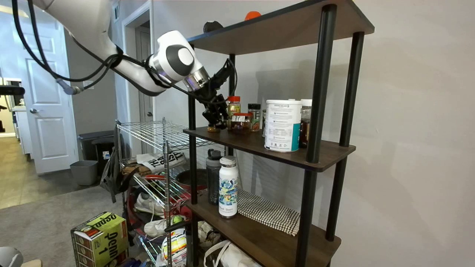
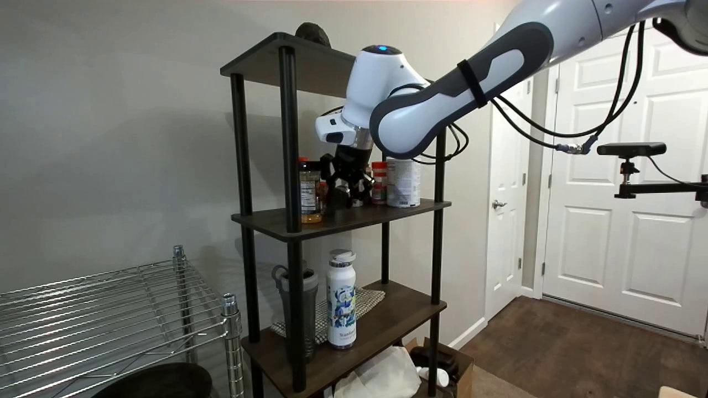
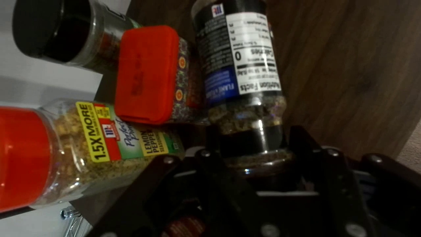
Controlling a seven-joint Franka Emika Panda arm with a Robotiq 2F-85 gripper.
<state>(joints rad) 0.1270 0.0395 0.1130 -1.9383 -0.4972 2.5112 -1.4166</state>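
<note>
Over the dark brown wooden middle shelf (image 3: 348, 75), seen from the wrist, your black claw (image 3: 256, 141) has a red-capped clear plastic bottle (image 3: 108, 148) at nine o'clock. You're grasping a black-and-blue-labelled cylindrical spice jar (image 3: 243, 72), reaching toward twelve; a small red-lidded rectangular container (image 3: 146, 75) sits at ten, just beside that jar.

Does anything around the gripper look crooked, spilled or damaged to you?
One thing: in the wrist view, the black-labeled seasoning bottle clamped in the gripper runs crosswise to the upright lemon pepper jar, so it looks tipped. Whether it rests on the shelf, I can't tell. I see no spill or damage.
</note>
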